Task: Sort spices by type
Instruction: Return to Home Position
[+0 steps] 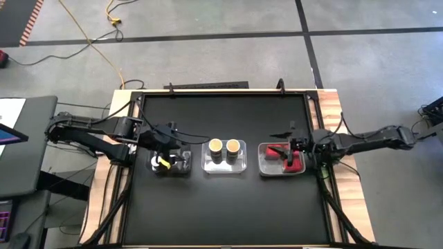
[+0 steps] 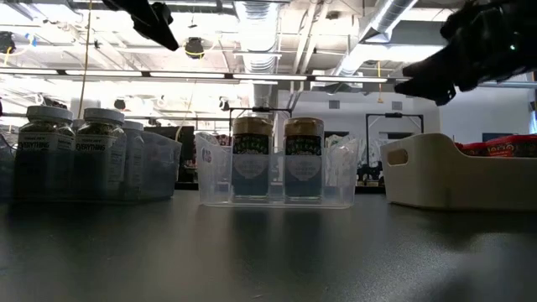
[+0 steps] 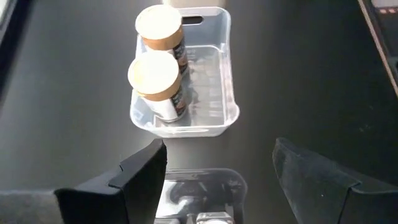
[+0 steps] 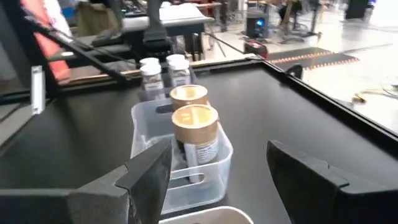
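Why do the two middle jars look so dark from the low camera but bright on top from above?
Low view: ceiling lights glow behind the tan-topped jars, so their fronts face us in shade, and the black table mirrors them faintly. High view: light falls from above, so their round tops show pale.

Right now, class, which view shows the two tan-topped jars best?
The left wrist view: both tan-topped jars stand in their clear tray, tops and sides visible. High view: tops and sides, but small; low view: sides only; right wrist view: they overlap.
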You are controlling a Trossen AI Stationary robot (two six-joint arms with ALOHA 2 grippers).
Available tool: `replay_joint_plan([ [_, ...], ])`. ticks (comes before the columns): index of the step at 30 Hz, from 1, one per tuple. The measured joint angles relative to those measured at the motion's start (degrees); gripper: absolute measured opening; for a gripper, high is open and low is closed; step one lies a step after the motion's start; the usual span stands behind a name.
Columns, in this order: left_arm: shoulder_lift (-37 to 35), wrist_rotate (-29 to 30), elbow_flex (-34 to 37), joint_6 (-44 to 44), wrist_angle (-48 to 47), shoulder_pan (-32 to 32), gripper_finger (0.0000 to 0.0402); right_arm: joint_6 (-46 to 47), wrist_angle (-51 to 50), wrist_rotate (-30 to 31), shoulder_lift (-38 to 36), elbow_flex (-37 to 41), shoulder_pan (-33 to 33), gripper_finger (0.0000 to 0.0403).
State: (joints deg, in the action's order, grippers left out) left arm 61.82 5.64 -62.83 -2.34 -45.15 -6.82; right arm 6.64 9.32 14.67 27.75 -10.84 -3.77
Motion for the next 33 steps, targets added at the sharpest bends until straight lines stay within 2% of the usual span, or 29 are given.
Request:
replay_joint_plan([
  [6,0.00,0.71,0.00,-2.35,0.14,0.01,0.0282,-1.17,0.55,-1.51,-4.54,3.78,0.02,0.0292],
  [14,0.01,1.06,0.00,-3.78,1.50,0.01,0.0282,-1.28,1.77,-3.86,-14.79,10.10,-0.33,0.0292],
  [24,0.02,1.13,0.00,-4.09,4.47,0.05,0.0282,-4.51,-5.31,-3.92,-27.76,10.40,-1.07,0.0292],
  [33,0.04,1.47,0.02,-4.69,5.62,0.05,0.0282,-3.23,-6.78,-6.76,-26.87,10.40,-1.38,0.0292],
])
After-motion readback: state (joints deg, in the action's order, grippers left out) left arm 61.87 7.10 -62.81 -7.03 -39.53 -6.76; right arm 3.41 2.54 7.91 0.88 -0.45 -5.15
